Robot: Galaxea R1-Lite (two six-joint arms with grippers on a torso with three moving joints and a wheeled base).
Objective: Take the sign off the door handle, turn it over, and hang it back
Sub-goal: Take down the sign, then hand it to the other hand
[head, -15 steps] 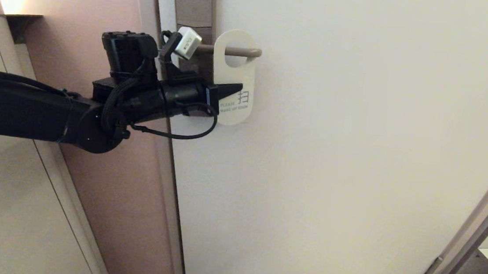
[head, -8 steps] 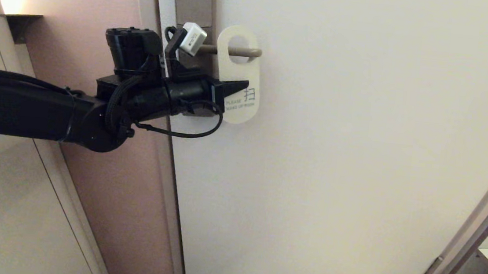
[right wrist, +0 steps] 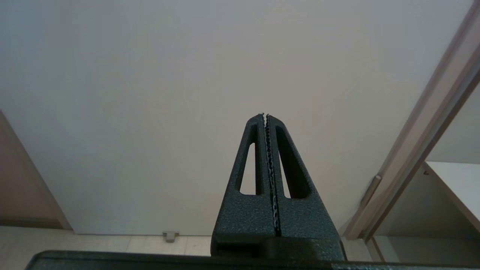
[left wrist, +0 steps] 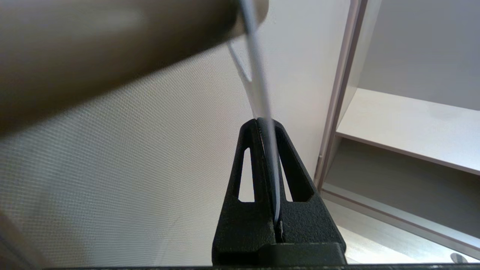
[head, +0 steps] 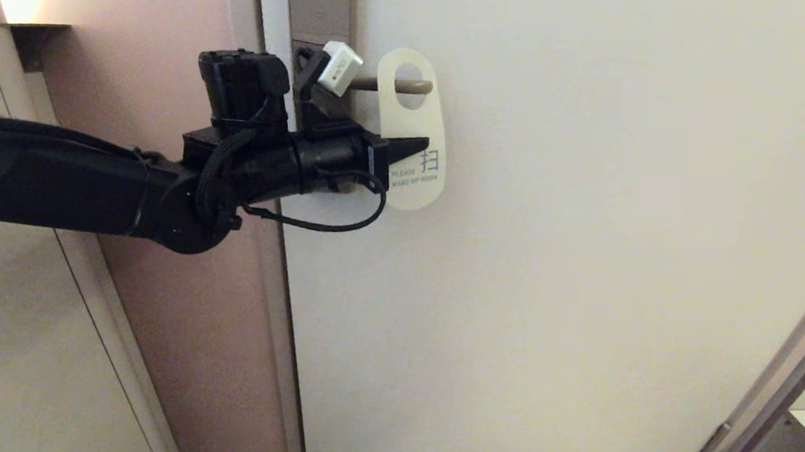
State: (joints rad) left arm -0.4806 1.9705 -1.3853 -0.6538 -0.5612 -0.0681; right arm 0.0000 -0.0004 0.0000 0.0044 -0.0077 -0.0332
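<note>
Still hooked by its oval hole over the door handle [head: 393, 85], near the lever's free end: the sign [head: 412, 128], white "MAKE UP ROOM" face outward, long axis hanging downward from the handle, lower end tilted slightly away from the lock plate [head: 320, 0]. Left gripper [head: 420, 144] below the handle, fingers [left wrist: 296, 176] pinched on the sign's thin edge. Right gripper [right wrist: 265, 115] away from the handle, fingers pressed together, holding nothing, facing plain door [head: 588, 271].
</note>
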